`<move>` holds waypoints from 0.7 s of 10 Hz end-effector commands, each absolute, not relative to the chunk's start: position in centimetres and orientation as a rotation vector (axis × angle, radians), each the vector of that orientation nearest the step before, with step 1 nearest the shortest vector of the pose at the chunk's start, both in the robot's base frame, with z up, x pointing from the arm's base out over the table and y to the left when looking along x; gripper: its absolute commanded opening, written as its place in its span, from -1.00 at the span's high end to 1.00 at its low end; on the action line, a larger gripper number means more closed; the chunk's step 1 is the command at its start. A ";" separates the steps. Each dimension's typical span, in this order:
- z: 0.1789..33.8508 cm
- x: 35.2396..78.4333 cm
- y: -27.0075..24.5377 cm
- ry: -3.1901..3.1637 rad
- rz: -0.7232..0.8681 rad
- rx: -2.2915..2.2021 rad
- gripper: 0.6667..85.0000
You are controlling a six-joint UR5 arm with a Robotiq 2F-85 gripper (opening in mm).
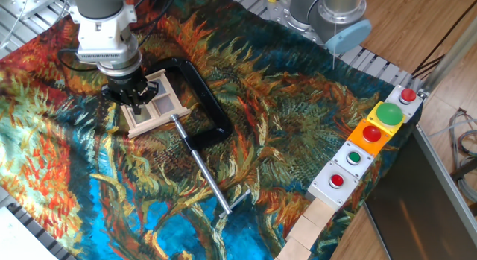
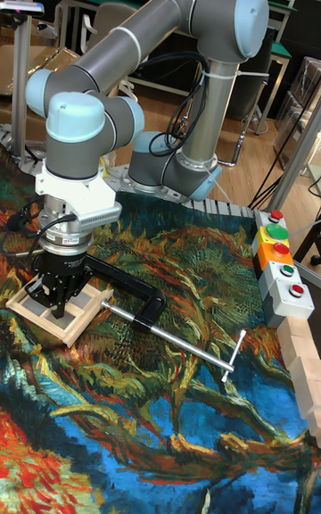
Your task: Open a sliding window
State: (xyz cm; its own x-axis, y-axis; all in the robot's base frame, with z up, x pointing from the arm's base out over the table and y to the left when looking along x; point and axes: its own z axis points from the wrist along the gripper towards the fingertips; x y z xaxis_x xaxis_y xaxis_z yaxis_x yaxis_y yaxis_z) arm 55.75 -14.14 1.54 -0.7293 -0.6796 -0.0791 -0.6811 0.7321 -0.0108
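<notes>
The sliding window [image 1: 168,103] is a small square frame of pale wood with greyish panes, lying flat on the painted cloth at the upper left. It also shows in the tall fixed view as the sliding window [image 2: 55,323], seen from the front. My gripper [image 1: 137,107] points straight down over its left half, and the black fingers are close together, with their tips at the crossbar. In the tall fixed view the gripper [image 2: 57,306] reaches down into the frame. The fingers hide the contact point.
A black C-clamp [image 1: 203,96] curves around the window's right side, and its steel rod [image 1: 206,175] runs toward the front. Coloured button boxes [image 1: 371,133] and wooden blocks [image 1: 313,223] line the right edge. My own arm's base [image 1: 328,14] stands at the back.
</notes>
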 end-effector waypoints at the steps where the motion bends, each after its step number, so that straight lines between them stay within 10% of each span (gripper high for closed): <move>1: 1.6 55.8 -14.2 2.842 0.047 -1.112 0.98; 7: 1.3 55.4 -14.5 2.834 0.056 -1.121 0.98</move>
